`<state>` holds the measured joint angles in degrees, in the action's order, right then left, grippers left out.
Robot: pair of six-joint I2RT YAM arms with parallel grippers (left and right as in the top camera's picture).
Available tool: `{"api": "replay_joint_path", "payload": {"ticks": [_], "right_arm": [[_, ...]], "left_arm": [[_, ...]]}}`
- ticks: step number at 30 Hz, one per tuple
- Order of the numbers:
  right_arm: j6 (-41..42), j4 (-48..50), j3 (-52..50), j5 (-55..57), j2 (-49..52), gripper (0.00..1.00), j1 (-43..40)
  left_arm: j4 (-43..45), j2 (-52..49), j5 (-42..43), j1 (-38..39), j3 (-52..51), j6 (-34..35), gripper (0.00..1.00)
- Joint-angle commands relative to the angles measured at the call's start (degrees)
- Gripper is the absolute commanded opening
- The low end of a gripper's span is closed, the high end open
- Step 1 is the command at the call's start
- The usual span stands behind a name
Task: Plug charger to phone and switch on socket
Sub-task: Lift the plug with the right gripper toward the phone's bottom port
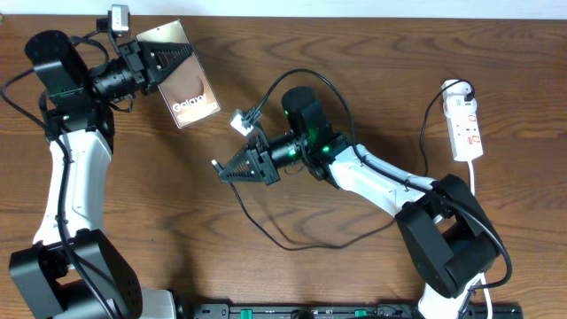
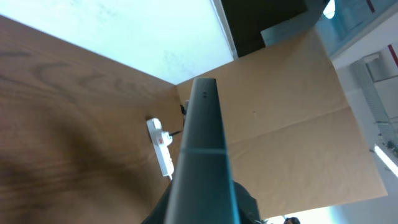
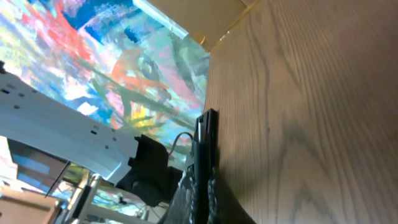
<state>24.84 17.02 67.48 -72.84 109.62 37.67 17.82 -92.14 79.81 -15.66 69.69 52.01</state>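
Observation:
My left gripper (image 1: 166, 58) is shut on the top end of the phone (image 1: 191, 96) and holds it tilted at the table's back left. In the left wrist view the phone shows edge-on as a dark slab (image 2: 202, 155). My right gripper (image 1: 227, 168) is at mid-table, pointing left, shut on the charger's black plug tip (image 1: 215, 164), which shows between the fingers in the right wrist view (image 3: 206, 146). The black cable (image 1: 282, 244) loops in front of the gripper. The plug tip is apart from the phone, below and right of it. The socket (image 1: 466, 122) lies at the far right and also shows in the left wrist view (image 2: 161, 144).
The socket's white cord (image 1: 475, 182) runs toward the front past the right arm's base. A brown cardboard panel (image 2: 292, 118) stands beyond the table's edge. A black rail (image 1: 337, 311) lies along the front edge.

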Motion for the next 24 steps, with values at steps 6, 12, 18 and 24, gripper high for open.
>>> {"api": "replay_joint_path", "payload": {"ticks": [6,12,18,24], "right_arm": [[20.5,16.6,0.6,3.1,0.0,0.01,-0.6],[26.0,22.7,0.5,4.9,0.0,0.01,-1.6],[26.8,23.0,0.4,4.7,0.2,0.01,-4.7],[27.5,33.7,0.4,0.2,2.3,0.01,-6.5]], "left_arm": [[2.0,1.2,0.1,-0.2,-0.2,-0.5,0.07],[2.3,1.2,0.0,-0.2,-0.1,0.5,0.08],[7.7,1.2,-0.8,-0.2,-0.1,5.4,0.08],[8.9,1.2,-1.0,-0.2,-0.1,6.2,0.07]]}}
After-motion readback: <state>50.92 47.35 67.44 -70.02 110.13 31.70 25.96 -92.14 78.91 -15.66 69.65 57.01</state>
